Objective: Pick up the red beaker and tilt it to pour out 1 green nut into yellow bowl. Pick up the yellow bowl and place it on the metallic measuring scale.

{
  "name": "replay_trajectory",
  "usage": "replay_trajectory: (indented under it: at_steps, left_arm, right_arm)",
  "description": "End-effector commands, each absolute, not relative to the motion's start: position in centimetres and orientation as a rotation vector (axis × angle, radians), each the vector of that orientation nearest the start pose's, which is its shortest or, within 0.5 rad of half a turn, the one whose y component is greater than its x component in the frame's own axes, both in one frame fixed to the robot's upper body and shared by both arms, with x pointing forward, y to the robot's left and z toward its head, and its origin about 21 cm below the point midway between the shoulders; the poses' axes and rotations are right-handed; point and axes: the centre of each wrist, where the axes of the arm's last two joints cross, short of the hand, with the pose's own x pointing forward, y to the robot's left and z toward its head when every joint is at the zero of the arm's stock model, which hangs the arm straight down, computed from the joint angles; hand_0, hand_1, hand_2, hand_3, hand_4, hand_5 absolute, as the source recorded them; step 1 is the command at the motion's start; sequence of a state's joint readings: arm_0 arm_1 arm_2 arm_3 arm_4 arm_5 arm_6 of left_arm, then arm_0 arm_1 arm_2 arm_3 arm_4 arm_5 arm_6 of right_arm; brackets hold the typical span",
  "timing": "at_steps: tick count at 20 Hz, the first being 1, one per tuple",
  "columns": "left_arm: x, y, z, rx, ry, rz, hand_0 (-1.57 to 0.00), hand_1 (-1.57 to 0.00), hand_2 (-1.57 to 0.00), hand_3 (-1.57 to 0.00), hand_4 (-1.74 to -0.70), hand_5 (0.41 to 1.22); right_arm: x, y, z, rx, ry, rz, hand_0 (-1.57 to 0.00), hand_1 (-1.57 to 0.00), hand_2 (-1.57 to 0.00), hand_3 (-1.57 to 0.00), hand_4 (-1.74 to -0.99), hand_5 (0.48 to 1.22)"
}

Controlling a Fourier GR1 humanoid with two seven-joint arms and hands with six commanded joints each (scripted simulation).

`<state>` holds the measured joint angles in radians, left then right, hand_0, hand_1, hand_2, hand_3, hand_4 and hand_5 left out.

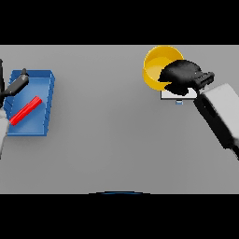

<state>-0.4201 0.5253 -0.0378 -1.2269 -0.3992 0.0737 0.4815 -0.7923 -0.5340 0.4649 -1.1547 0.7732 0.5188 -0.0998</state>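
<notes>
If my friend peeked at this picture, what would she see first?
Probably the bright yellow bowl at the far right of the grey table, with the robot's dark right hand curled over its rim beside a white scale. Next, the red beaker lying slanted in a blue tray at the left, the left hand just above it.

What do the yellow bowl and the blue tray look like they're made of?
Yellow bowl: probably plastic, judging by its uniform saturated colour, smooth wall and absence of metallic glints. Blue tray: likely matte plastic too, flat blue with low walls and no shine. Neither can be confirmed from looks alone.
</notes>
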Motion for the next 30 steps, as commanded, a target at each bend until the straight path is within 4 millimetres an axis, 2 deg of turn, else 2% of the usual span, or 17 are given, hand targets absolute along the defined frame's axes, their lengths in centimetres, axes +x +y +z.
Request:
replay_trajectory:
  at_steps: [1,4,6,10,13,17,20,21,22,23,25,26,28,30]
  left_arm:
    - [34.7,32.9,8.6,0.874,-1.113,-0.448,0.00,0.00,0.00,0.00,-0.74,0.706]
    - [34.8,33.0,8.7,0.880,-1.111,-0.442,0.00,0.00,0.00,0.00,-0.73,0.697]
    - [34.5,33.3,8.5,0.870,-1.107,-0.443,0.00,0.00,0.00,0.00,-0.73,0.691]
    - [34.6,33.4,8.6,0.877,-1.109,-0.444,0.00,0.00,0.00,0.00,-0.72,0.682]
    - [34.5,33.3,8.5,0.877,-1.099,-0.449,0.00,0.00,0.00,0.00,-0.72,0.681]
    - [34.5,33.3,8.4,0.877,-1.105,-0.442,0.00,0.00,0.00,0.00,-0.73,0.675]
    - [34.8,33.0,8.5,0.890,-1.100,-0.449,0.00,0.00,0.00,0.00,-0.72,0.671]
    - [34.7,33.0,8.5,0.885,-1.104,-0.455,0.00,0.00,0.00,0.00,-0.72,0.669]
    - [34.8,33.1,8.4,0.887,-1.099,-0.454,0.00,0.00,0.00,0.00,-0.72,0.668]
    - [35.0,33.2,8.5,0.889,-1.097,-0.458,0.00,0.00,0.00,0.00,-0.72,0.667]
    - [35.1,33.0,8.6,0.892,-1.098,-0.451,0.00,0.00,0.00,0.00,-0.72,0.671]
    - [34.9,33.1,8.5,0.884,-1.097,-0.456,0.00,0.00,0.00,0.00,-0.72,0.671]
    - [35.0,33.1,8.5,0.884,-1.101,-0.451,0.00,0.00,0.00,0.00,-0.72,0.668]
    - [34.8,33.0,8.4,0.884,-1.102,-0.459,0.00,0.00,0.00,0.00,-0.72,0.666]
  right_arm:
    - [39.9,-21.2,14.2,-0.645,-1.199,1.821,-1.57,-1.57,-1.54,-1.20,-1.741,1.221]
    - [40.8,-23.5,13.9,-0.667,-1.192,1.765,-1.57,-1.57,-1.50,-1.18,-1.741,1.221]
    - [41.2,-24.8,12.7,-0.688,-1.163,1.724,-1.57,-1.57,-1.51,-1.18,-1.741,1.221]
    - [41.9,-26.4,10.8,-0.722,-1.123,1.679,-1.57,-1.57,-1.44,-1.28,-1.741,1.221]
    - [42.4,-27.4,10.0,-0.713,-1.106,1.648,-1.57,-1.57,-1.40,-1.36,-1.741,1.221]
    - [42.4,-27.9,8.7,-0.680,-1.111,1.639,-1.57,-1.57,-1.36,-1.34,-1.741,1.221]
    - [42.3,-27.9,7.8,-0.653,-1.121,1.629,-1.56,-1.57,-1.34,-1.44,-1.741,1.221]
    - [42.4,-27.9,7.6,-0.650,-1.121,1.623,-1.50,-1.57,-1.33,-1.46,-1.741,1.221]
    - [42.5,-27.7,7.8,-0.657,-1.117,1.618,-1.46,-1.57,-1.34,-1.45,-1.741,1.221]
    - [42.7,-27.6,7.7,-0.658,-1.114,1.624,-1.45,-1.50,-1.38,-1.39,-1.734,1.221]
    - [42.8,-27.7,8.2,-0.637,-1.124,1.614,-1.49,-1.48,-1.45,-1.10,-1.737,1.221]
    - [42.7,-27.7,8.1,-0.637,-1.115,1.612,-1.44,-1.34,-1.29,-0.99,-1.688,1.221]
    - [42.6,-27.3,8.0,-0.641,-1.109,1.624,-0.99,-0.88,-0.92,-0.80,-1.629,1.080]
    - [42.7,-27.3,8.2,-0.654,-1.078,1.652,-0.63,-0.56,-0.66,-0.66,-1.593,0.987]
